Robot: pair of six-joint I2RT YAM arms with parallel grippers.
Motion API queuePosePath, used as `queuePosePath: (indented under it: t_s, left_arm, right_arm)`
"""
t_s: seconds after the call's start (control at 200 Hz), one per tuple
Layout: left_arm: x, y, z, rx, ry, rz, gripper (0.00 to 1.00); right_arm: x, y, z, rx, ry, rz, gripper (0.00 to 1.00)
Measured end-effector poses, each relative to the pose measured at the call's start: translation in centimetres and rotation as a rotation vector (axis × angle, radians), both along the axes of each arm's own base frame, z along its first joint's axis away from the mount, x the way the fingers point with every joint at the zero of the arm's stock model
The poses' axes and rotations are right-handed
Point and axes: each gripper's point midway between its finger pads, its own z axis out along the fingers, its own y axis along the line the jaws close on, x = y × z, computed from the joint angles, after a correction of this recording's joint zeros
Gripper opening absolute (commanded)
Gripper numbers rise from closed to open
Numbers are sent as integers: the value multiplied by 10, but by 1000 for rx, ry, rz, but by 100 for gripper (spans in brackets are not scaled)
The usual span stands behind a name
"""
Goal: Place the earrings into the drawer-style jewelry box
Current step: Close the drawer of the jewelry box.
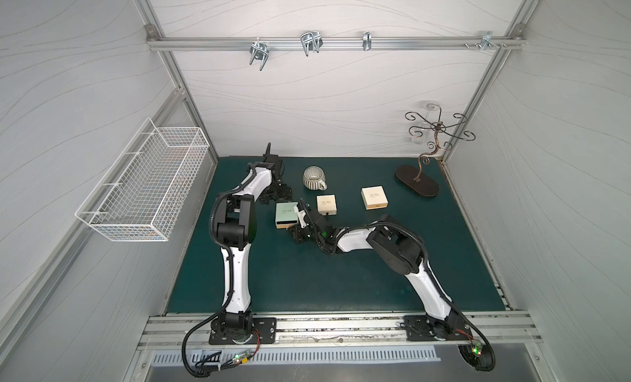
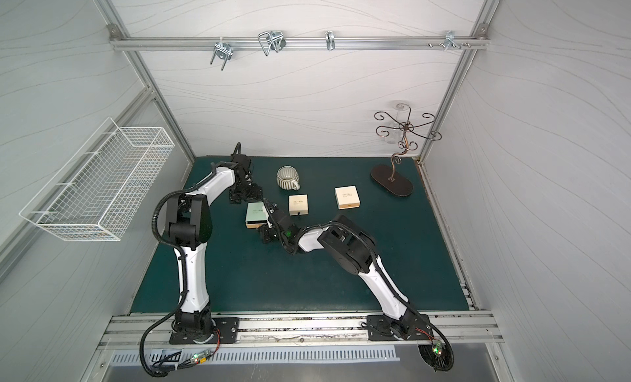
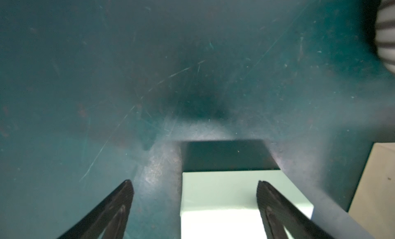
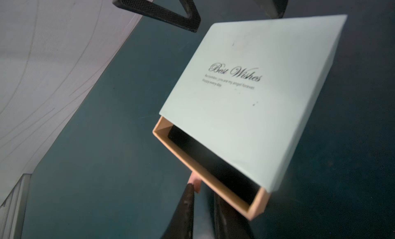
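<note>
Mint jewelry box (image 1: 286, 213): just left of centre in both top views, flat on the green mat (image 1: 341, 277).
Drawer (image 4: 203, 172): tan, drawn partly out of the sleeve toward the lower edge of the top views. Only a narrow dark slot of its cavity is exposed.
My right gripper (image 4: 202, 191): jaws closed to a slim gap on the pale pull tab (image 4: 195, 182) at the drawer's front, as far as the wrist view shows.
My left gripper (image 3: 194, 181): jaws spread wide at the sleeve's far end, one finger over the lid, clamping nothing.
Earrings: visible in no view. They may be hidden or too small, and I cannot tell where they lie.
Hazard, tab slip: my pinch is on a thin flap, so a skewed pull could strip it from my jaws.
Hazard, sleeve drag: with my left jaws unclamped, sleeve and drawer may slide together and the slot stay narrow.
Hazard, over-pull: too long a stroke could free the drawer entirely and tip it.
Hazard, early drop: through so slim a slot, earrings could strike the lid and scatter onto the dark mat.
Hazard, neighbour: the cream box (image 1: 326, 205) sits just right of the mint one, and my right wrist could nudge it.
</note>
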Motion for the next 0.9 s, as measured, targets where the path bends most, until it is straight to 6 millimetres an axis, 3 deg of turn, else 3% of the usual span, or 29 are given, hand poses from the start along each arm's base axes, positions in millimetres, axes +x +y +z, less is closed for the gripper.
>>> queuePosePath:
  t_s: [0.365,0.665,0.9]
  left_arm:
    - [1,0,0,-1,-3,0,93]
    - [2,0,0,-2,-7,1,94]
    - [-4,-1,8,-12,-19,1,95]
  right_arm:
    - [15,5,0,-1,0,-29,20]
    - [16,7,-2,-6,2,-25,20]
    - [1,-19,8,-57,-40,-7,21]
